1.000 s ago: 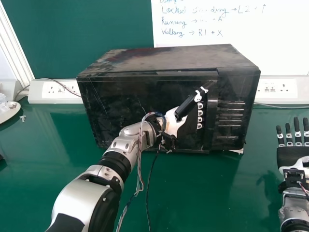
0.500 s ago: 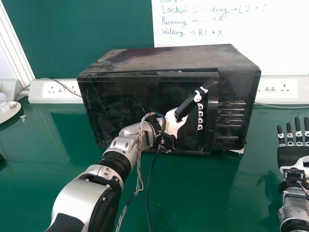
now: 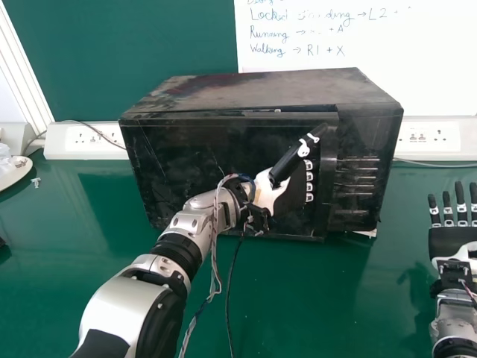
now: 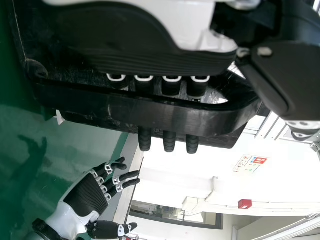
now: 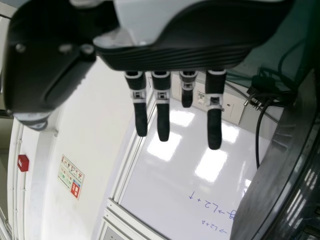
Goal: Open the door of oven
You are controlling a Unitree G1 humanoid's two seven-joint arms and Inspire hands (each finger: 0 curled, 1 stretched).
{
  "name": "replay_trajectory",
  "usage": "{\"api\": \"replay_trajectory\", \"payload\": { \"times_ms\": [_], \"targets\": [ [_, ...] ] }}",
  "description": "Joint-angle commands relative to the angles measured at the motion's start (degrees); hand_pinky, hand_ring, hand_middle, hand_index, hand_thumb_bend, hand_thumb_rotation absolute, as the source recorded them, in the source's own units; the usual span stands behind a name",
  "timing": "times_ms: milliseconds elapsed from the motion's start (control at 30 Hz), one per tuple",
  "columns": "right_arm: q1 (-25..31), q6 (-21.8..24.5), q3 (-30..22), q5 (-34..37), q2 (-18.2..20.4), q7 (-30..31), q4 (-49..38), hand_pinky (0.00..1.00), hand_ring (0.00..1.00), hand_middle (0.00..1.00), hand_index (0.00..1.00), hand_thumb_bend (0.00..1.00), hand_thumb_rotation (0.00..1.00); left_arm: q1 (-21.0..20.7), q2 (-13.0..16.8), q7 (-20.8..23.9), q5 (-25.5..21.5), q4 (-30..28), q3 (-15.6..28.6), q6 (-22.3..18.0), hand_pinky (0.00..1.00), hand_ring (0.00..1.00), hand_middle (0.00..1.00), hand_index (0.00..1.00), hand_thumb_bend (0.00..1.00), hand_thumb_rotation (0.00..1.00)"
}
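Scarcely anything has moved since the earlier head views: the left hand (image 3: 270, 191) keeps its place at the handle (image 3: 323, 186), and the door (image 3: 182, 168) is slightly ajar. The oven (image 3: 261, 89) occupies the centre of the frame, resting on a green table (image 3: 291, 298); its handle stands upright, right of centre. The left arm enters from the bottom edge, lower left. As the left wrist view shows, the left hand's fingers pass nearly straight behind the handle, their tips emerging on its far side, while the thumb stands apart and is not closed round the bar. The right hand (image 3: 451, 240), at the right edge of the frame, has its fingers extended and spread, touching nothing.

Step in hand, as judged: engagement of the handle, with opening just begun. The next move calls for a pull toward the robot, then a swing toward the left of the frame, the hinge presumably lying on that side. Straight fingers might slip from the bar, or the oven might slide with the pull.

Count: one oven, one door, one handle, two robot hands; behind, one whiteboard (image 3: 436, 60), upper right, and two socket panels (image 3: 95, 139), one either side of the oven.
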Motion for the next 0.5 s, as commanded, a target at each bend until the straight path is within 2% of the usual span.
{"api": "replay_trajectory", "payload": {
  "times_ms": [0,300,467],
  "targets": [
    [-0.4,-0.3,0.1,-0.2,0.7,-0.6,-0.3,0.62,0.65,0.69,0.75,1.0,0.87,-0.6,-0.9,-1.5,-1.0,-0.6,0.3,0.1,0.47,0.69,0.77,0.82,0.92,0.95],
    [-0.4,-0.3,0.5,-0.5,0.8,-1.5,-0.8,0.52,0.57,0.61,0.64,1.0,0.89,-0.6,-1.1,-1.4,-1.0,-0.6,0.4,0.4,0.47,0.69,0.76,0.8,0.92,0.94],
    [-0.4,-0.3,0.6,-0.5,0.9,-1.9,-1.0,0.49,0.55,0.6,0.62,1.0,0.89,-0.5,-1.0,-2.0,-1.2,-0.8,0.6,0.8,0.45,0.69,0.77,0.81,0.91,0.94]
  ]
}}
